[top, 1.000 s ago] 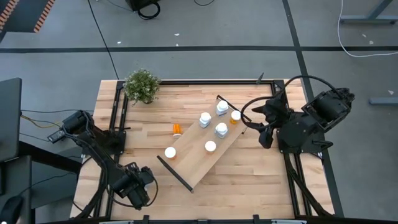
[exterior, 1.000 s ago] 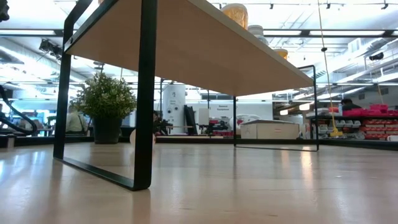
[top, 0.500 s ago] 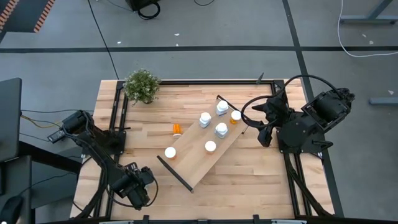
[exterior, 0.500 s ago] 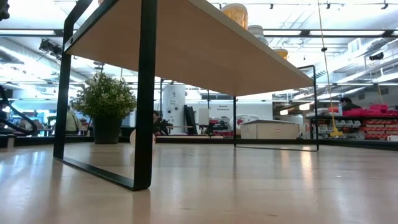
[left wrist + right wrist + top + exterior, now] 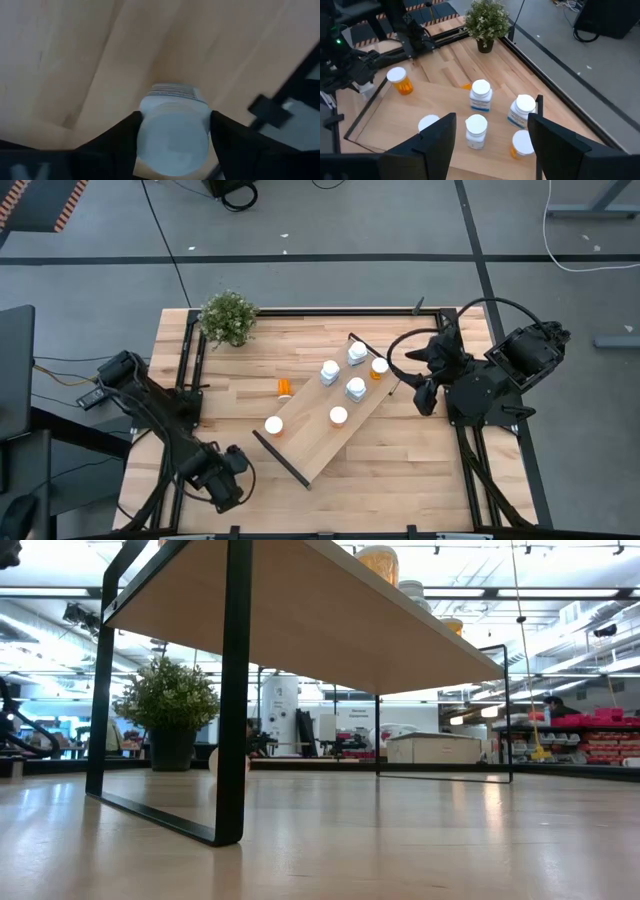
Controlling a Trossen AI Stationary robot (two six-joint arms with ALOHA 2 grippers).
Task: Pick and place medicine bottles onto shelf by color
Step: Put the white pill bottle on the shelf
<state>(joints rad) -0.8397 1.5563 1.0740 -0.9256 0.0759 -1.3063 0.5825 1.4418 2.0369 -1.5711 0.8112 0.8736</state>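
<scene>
Near the front-left corner of the tabletop [image 5: 400, 470], the left pincer [image 5: 222, 485] is clamped on a white-bodied bottle [image 5: 173, 131]; its wrist view shows both dark fingers [image 5: 116, 137] pressed against the bottle's sides, though from above the bottle is hidden under the arm. How close it is to the wood below cannot be told.

At the right side, the right pincer [image 5: 428, 392] hovers beside the raised end of the shelf [image 5: 310, 445], its fingers [image 5: 431, 137] spread apart and holding nothing.

The shelf lies diagonally across the middle of the tabletop. Standing on it are three white-bodied bottles [image 5: 330, 372] grouped toward its far end, with one orange bottle [image 5: 379, 367] at that end's edge near the right pincer. Two more white caps show on the board: one [image 5: 338, 416] near its middle, its body colour hard to tell from above, and one [image 5: 273, 425] at the near-left corner, which the right wrist view shows as orange-bodied [image 5: 399, 81]. Another orange bottle [image 5: 284, 388] lies on its side on the tabletop just beyond the shelf.

From the low camera, the shelf is seen from underneath, so only the tops of a few bottles peek over its edge. A potted plant [image 5: 228, 317] stands at the far-left corner.
</scene>
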